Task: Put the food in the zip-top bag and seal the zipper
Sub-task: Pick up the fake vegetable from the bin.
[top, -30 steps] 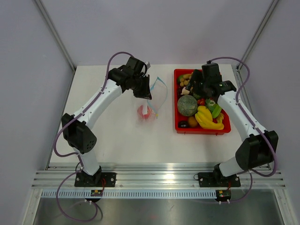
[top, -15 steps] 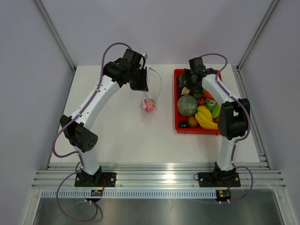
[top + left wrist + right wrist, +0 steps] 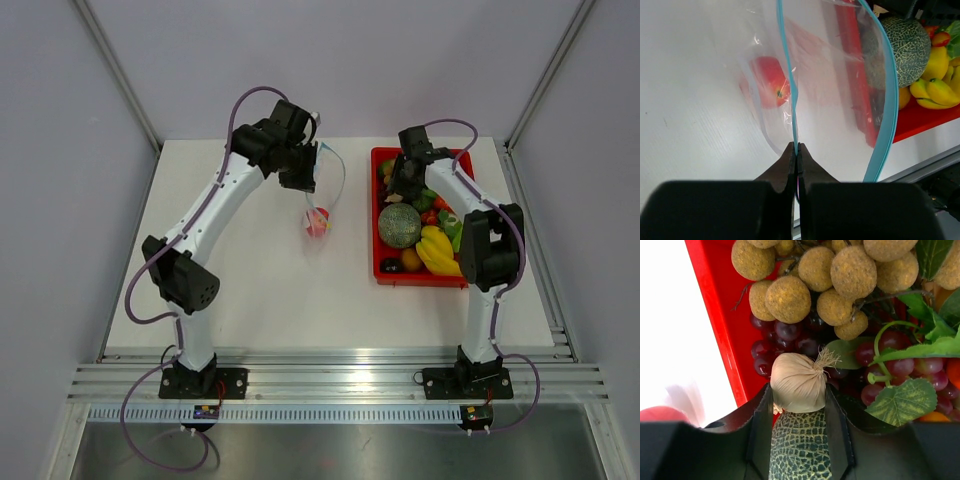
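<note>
My left gripper (image 3: pixel 796 145) is shut on the teal zipper (image 3: pixel 792 95) of the clear zip-top bag (image 3: pixel 830 75) and holds it up with its mouth gaping. A red round fruit (image 3: pixel 769 87) lies inside the bag (image 3: pixel 317 222). In the top view this gripper (image 3: pixel 308 170) hangs over the table's middle. My right gripper (image 3: pixel 799 390) is down in the red tray, and both fingers press a beige garlic bulb (image 3: pixel 797 382). The green melon (image 3: pixel 800 445) lies under the jaws. Brown nuts (image 3: pixel 840 275), dark grapes (image 3: pixel 785 335) and green leaves (image 3: pixel 900 400) surround it.
The red tray (image 3: pixel 380 272) sits at the table's right and holds the melon (image 3: pixel 399 225), yellow bananas (image 3: pixel 437 252) and other food. Its left wall (image 3: pixel 715 315) runs close beside my right fingers. White table lies between bag and tray.
My right gripper has moved to the tray's far left corner and closed on the garlic bulb. The left gripper lifted the bag earlier and is still moving as it holds it up.
</note>
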